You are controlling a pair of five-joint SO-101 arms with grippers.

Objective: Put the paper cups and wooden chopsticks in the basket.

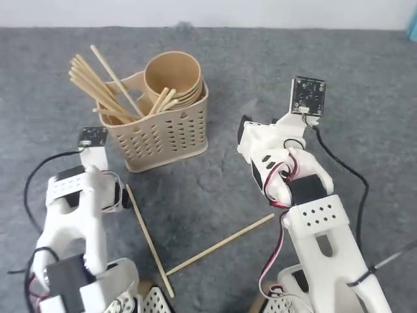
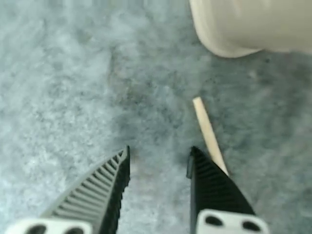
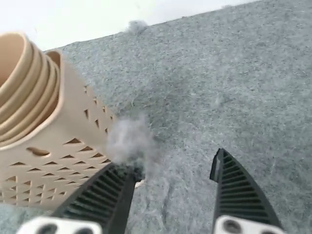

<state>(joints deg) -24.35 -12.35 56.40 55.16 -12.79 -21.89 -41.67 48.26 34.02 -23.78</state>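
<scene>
Left gripper [image 2: 158, 156] open, empty; loose chopstick [image 2: 208, 132] lies just outside its jaws, not between them. Right gripper [image 3: 173, 168] also open, empty, near basket [image 3: 53, 161]. Paper cups [image 1: 171, 77] already in basket. Risk: closing here pinches mat [image 2: 58, 73] only or kicks the stick sideways.

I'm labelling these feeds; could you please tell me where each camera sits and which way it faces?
High view: fixed overhead, looking down on the basket and two loose chopsticks; the left arm and right arm show.
Left wrist view: on the left wrist, looking down at the mat past the open left gripper.
Right wrist view: on the right wrist, looking across the mat at the basket past the open right gripper.
Shared: basket in all three; loose chopstick in high and left wrist views.
</scene>
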